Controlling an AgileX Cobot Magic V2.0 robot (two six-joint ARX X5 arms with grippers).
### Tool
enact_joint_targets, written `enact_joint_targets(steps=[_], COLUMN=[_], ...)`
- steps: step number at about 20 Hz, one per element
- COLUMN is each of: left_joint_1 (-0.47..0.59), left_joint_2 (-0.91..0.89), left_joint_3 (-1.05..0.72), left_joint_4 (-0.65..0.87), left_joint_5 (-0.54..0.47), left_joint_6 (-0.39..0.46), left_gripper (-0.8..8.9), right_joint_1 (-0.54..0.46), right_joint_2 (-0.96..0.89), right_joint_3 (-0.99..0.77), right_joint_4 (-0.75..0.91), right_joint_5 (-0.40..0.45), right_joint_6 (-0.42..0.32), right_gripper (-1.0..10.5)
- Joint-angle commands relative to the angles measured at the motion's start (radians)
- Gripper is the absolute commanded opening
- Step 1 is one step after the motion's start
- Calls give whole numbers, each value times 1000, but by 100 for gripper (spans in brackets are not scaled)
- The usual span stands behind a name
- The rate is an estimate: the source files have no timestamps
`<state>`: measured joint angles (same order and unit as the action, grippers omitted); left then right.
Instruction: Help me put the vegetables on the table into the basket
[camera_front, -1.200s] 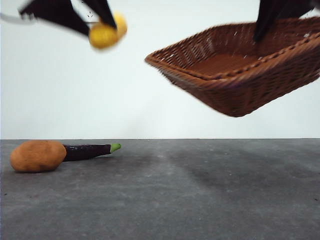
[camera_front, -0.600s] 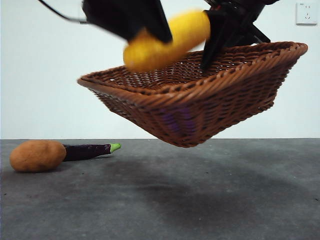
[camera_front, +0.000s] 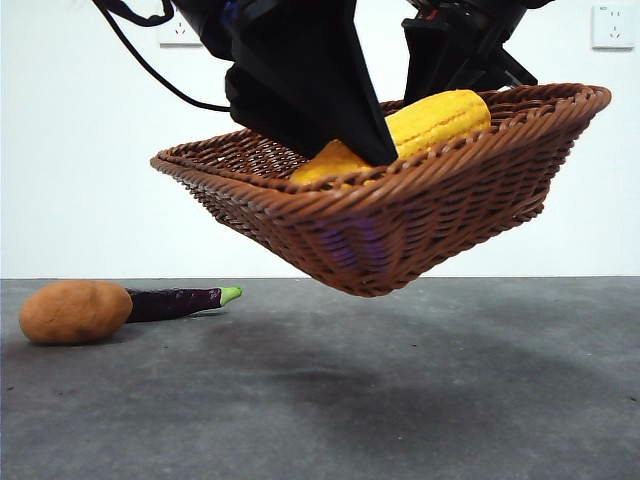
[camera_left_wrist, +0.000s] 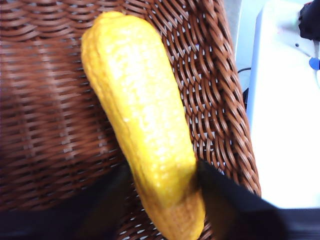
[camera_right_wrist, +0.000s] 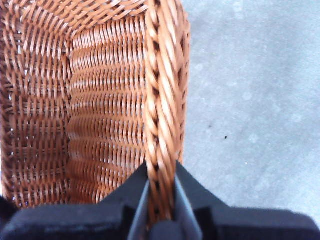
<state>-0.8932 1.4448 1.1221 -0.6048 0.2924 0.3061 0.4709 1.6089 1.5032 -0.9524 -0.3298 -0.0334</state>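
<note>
The brown wicker basket (camera_front: 400, 220) hangs tilted in the air above the table (camera_front: 420, 400). My right gripper (camera_front: 440, 75) (camera_right_wrist: 161, 192) is shut on the basket's braided rim (camera_right_wrist: 161, 100). A yellow lumpy vegetable (camera_front: 440, 120) (camera_left_wrist: 145, 115) lies slanted inside the basket, with my left gripper (camera_front: 345, 140) (camera_left_wrist: 162, 190) opening around its end. On the table at the far left rests a brown-orange potato (camera_front: 75, 312). A dark purple eggplant (camera_front: 175, 302) with a green stem lies right behind it, touching it.
A white wall stands behind the table, with sockets (camera_front: 612, 25) at the top right and top left. The basket's shadow falls on the middle of the table. A white surface (camera_left_wrist: 285, 125) shows beyond the basket in the left wrist view.
The basket swung left and lower, then held still. My left gripper carried the yellow vegetable right and down into the basket. Potato and eggplant have not moved.
</note>
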Motion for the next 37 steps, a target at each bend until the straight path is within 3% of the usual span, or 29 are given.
enact_joint_targets(steps=[1, 8, 11, 15, 18, 20, 25, 37], left_joint_1=[-2, 18, 55, 201, 395, 511, 657, 747], left_joint_2=[8, -33, -95, -203, -230, -214, -99, 249], left_joint_3=[-6, 42, 153, 229, 229, 229, 229, 229], left_joint_4=[2, -11, -123, -267, -353, -377, -377, -267], left_joint_5=[3, -10, -98, -254, -267, -266, -177, -154], left_joint_6=[12, -52, -40, 5, -6, 41, 308, 413], left_gripper=[500, 501, 501, 501, 501, 501, 503, 503], right_joint_1=[1, -1, -2, -46, -113, -162, -259, -329], right_joint_2=[-2, -2, -2, -7, -42, -86, -188, -213], right_joint_3=[-3, -3, -3, -2, -2, -2, -2, -2], right_joint_4=[9, 7, 4, -29, -39, -43, -43, -37], right_joint_5=[-16, -37, -36, -37, -51, -92, -151, -220], right_joint_6=[14, 9, 2, -24, -42, -51, -77, -129], right_gripper=[-12, -12, -12, -12, -12, -12, -12, -12])
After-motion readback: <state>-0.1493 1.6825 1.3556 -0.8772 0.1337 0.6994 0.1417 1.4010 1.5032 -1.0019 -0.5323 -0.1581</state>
